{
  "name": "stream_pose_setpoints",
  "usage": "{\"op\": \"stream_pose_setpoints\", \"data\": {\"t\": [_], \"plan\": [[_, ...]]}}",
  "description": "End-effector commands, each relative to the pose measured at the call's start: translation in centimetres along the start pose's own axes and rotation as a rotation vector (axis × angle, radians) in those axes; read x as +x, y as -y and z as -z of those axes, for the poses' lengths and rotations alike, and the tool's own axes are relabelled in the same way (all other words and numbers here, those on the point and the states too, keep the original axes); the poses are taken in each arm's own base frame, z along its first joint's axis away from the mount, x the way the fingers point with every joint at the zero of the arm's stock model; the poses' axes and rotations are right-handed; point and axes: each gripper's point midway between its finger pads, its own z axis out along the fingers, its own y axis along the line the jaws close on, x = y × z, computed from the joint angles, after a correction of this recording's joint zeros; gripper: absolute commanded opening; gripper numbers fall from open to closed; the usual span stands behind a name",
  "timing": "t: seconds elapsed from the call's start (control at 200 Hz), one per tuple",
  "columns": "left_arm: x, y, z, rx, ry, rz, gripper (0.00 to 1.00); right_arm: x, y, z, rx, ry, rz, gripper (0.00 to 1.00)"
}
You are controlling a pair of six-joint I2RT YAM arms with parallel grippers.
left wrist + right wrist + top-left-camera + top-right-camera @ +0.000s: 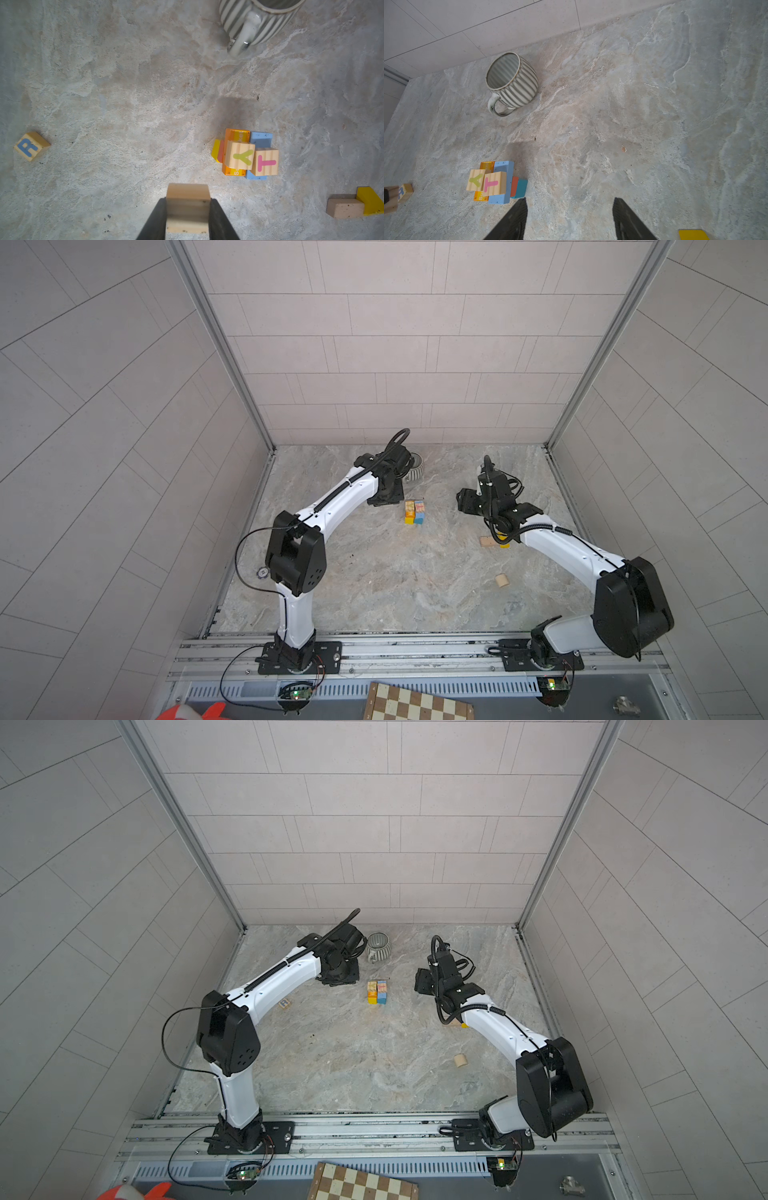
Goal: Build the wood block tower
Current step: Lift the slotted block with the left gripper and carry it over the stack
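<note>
The wood block tower stands mid-table. Its top holds natural cubes lettered Y and T, set on orange and light blue bricks, with yellow, red and teal pieces lower down. My left gripper is shut on a plain wood block, held above the table just left of the tower. In both top views only its wrist shows. My right gripper hangs open and empty to the right of the tower.
A grey ribbed mug stands behind the tower. A cube lettered R lies under the left arm. A plain brick touching a yellow block and a wood cylinder lie to the right. A chessboard sits off the table's front.
</note>
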Motion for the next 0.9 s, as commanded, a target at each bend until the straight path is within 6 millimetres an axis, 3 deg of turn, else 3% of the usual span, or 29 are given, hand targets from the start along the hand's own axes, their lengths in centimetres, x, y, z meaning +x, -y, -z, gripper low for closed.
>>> {"op": "stream_pose_setpoints", "data": {"t": [0.0,0.345,0.896], "plan": [[0.6,1.5,0.3,-0.007,-0.015,-0.012,0.33,0.1,0.3,0.0,0.005,0.005,-0.029,0.67],[1.2,5.1,-0.8,-0.019,-0.021,-0.063,0.33,-0.1,0.1,0.4,-0.014,0.016,-0.047,0.67],[0.5,5.4,-3.1,-0.045,-0.051,-0.11,0.34,0.1,0.0,0.3,-0.025,0.008,-0.054,0.66]]}}
